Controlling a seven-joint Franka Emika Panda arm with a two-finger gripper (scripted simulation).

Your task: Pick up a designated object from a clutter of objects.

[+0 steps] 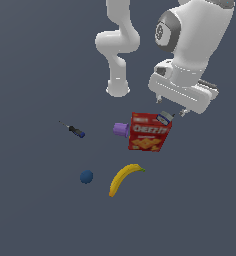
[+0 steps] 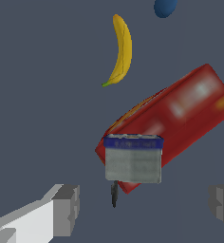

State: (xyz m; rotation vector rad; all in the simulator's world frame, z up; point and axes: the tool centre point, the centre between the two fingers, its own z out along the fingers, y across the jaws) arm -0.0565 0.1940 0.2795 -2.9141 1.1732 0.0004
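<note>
hand (image 2: pixel 143 209) spread wide, empty | grey piece (image 2: pixel 133 159) against cracker box (image 2: pixel 190 109) | purple cup (image 1: pixel 121 129) (exterior view only)

I see the small grey-silver piece (image 1: pixel 164 117) (image 2: pixel 133 160), dark blue band with white marks along one edge, resting against the far top corner of the upright, leaning red cracker box (image 1: pixel 149 131) (image 2: pixel 180 116).

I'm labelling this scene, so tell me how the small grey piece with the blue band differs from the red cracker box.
The grey piece is far smaller than the cracker box. The piece is grey-silver with a dark blue band; the box is red with white lettering and orange crackers pictured. The piece sits at the box's upper corner near the open claw, while the box lies between it and the purple cup. Both look boxy.
</note>
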